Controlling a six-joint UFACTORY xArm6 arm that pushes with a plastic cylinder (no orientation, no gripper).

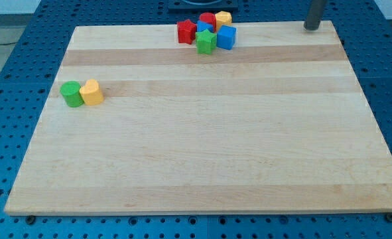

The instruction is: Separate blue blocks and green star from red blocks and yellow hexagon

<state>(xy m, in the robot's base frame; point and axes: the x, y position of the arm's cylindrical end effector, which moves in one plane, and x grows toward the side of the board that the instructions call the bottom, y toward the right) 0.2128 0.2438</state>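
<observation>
1. While my tip (312, 28) rests bare at the board's (202, 166) top right corner, touching nothing, we see the cluster well to its left.
2. We find the green star (206, 42), blue cube (227, 37), red blocks (186, 31) and yellow hexagon (223, 18) bunched together.

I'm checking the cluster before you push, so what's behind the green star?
Behind the green star a second blue block peeks out, mostly covered, so its shape is unclear. My tip stands apart, toward the view's right.
</observation>
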